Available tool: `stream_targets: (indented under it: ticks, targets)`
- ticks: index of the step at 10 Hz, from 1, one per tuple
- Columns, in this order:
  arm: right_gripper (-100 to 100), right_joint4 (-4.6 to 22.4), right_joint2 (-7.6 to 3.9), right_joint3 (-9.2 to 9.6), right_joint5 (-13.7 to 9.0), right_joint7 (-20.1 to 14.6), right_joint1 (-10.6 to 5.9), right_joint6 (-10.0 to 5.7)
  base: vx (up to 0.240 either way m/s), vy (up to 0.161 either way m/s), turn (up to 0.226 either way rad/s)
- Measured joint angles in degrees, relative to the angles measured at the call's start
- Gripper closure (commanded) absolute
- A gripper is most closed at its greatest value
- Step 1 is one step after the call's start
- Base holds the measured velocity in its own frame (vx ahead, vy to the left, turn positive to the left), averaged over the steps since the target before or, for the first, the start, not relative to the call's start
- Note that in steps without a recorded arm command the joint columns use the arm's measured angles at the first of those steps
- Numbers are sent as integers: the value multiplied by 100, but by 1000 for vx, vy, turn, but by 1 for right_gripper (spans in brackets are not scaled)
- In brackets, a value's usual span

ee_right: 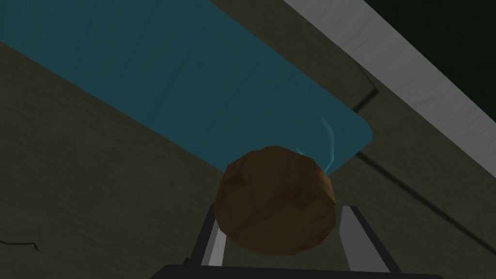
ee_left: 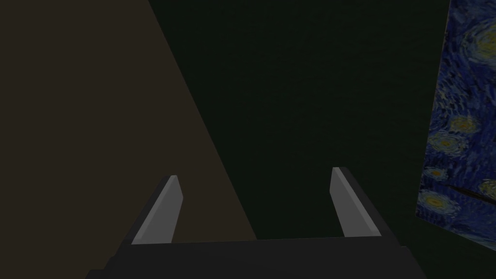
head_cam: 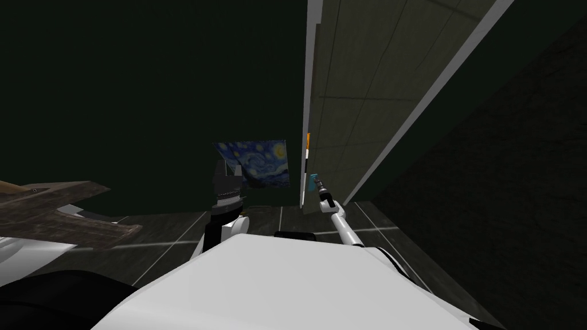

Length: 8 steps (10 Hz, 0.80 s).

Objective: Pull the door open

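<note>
Our right claw (ee_right: 283, 209) straddles the knob (ee_right: 275, 198) on the door (ee_right: 72, 184) ahead (left claw (ee_left: 254, 173) apart, idle), though we cannot tell if it is clamped, so next we confirm the grip, then pull back.

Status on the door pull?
Left claw open, idle by the painting. Right claw at brown knob on the door, grip unclear. Teal plate behind knob.

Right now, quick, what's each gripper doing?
Left gripper: open, holding nothing.
Right gripper: closed on the brown door knob.
</note>
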Motion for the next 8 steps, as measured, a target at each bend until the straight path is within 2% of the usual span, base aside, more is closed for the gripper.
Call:
stream_targets:
  ticks: [1,2,3,4,5,6,8]
  targets:
    - [100,16,55,-28,8,51,-15,-2,-6,5,3]
    - [100,126,10,-16,-3,29,-62,-60,-8,12,15]
    - [100,103,-56,10,-15,-35,-48,-46,-3,8,-41]
    - [100,162,-47,-1,-17,-43,-87,-53,-1,-5,29]
    - [100,-47,-55,18,-11,-45,31,23,-2,-12,19]
    - [100,52,-58,12,-16,-52,-41,22,-24,-56,35]
    - [100,105,-146,-40,-127,-292,-57,11,-54,-74,78]
